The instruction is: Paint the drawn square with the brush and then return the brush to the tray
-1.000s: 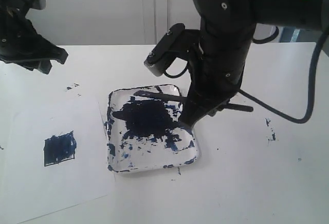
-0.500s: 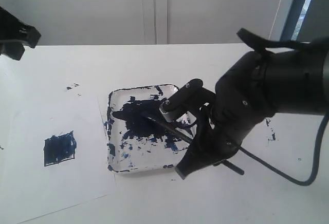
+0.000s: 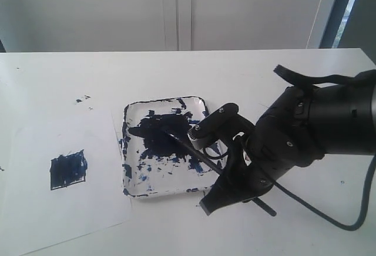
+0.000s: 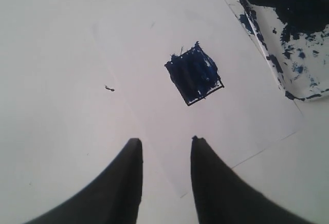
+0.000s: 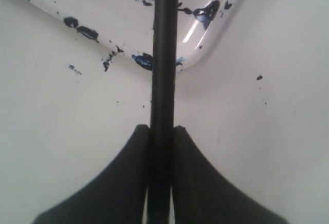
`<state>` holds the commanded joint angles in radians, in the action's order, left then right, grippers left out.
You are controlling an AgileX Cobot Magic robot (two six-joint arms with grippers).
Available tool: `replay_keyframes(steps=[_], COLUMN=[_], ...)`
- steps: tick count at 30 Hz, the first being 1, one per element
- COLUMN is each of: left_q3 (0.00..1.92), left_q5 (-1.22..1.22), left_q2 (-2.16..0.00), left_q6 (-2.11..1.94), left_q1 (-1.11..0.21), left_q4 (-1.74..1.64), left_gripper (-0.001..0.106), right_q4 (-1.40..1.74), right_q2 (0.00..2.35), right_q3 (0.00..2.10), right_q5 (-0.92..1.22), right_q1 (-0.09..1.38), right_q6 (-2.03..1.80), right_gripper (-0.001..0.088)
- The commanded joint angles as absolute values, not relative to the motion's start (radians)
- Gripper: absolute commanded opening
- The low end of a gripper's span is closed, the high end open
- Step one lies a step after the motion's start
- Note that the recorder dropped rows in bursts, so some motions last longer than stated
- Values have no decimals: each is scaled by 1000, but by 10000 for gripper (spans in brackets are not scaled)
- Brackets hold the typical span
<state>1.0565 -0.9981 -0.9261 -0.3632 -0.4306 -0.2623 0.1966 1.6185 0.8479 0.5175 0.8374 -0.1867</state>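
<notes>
On the right side of the white table (image 3: pixel 294 74), the right gripper (image 5: pixel 161 131) has its two black fingers (image 5: pixel 121 183) pressed tight on both sides of the brush (image 3: pixel 191 148); there is no gap, so the brush is held fast. The grip is far down the thin black handle, and a short bit of handle sticks out behind, toward the near right. The brush slants low, with its dark tip in the big wet paint patch at the far left of the tray (image 3: pixel 170 181); the handle crosses over the tray's near right corner. I cannot tell if the handle is touching the rim there. I think it is held low and slanted like this so the tip lands inside the tray and no paint drips on the table; the next job looks like letting go.

The drawn square (image 3: pixel 68 171) sits on the white paper (image 3: pixel 59 215), left of the tray and well apart from it; it is filled with dark blue paint, so the painting part looks done.

The left gripper (image 4: pixel 166 140) hangs above the paper, just beside the square, with its two fingers apart and nothing between them; it is not in the exterior view. I think it waits up there to keep out of the way; it has no job with the brush.
</notes>
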Motion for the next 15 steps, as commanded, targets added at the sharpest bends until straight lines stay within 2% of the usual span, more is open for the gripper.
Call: replay_keyframes(steps=[11, 15], left_q3=[1057, 1057], left_q5=[-1047, -1055], left_q2=[-855, -827], left_q6=[-366, -366], left_q1=[-431, -431], left_q4=[-262, -262], left_gripper=[374, 374], right_q4=[194, 196], right_q2=[1618, 1607], right_q3=[848, 848], right_q5=[515, 511], right_q1=[837, 837], right_q6=[-185, -176], right_gripper=[472, 502])
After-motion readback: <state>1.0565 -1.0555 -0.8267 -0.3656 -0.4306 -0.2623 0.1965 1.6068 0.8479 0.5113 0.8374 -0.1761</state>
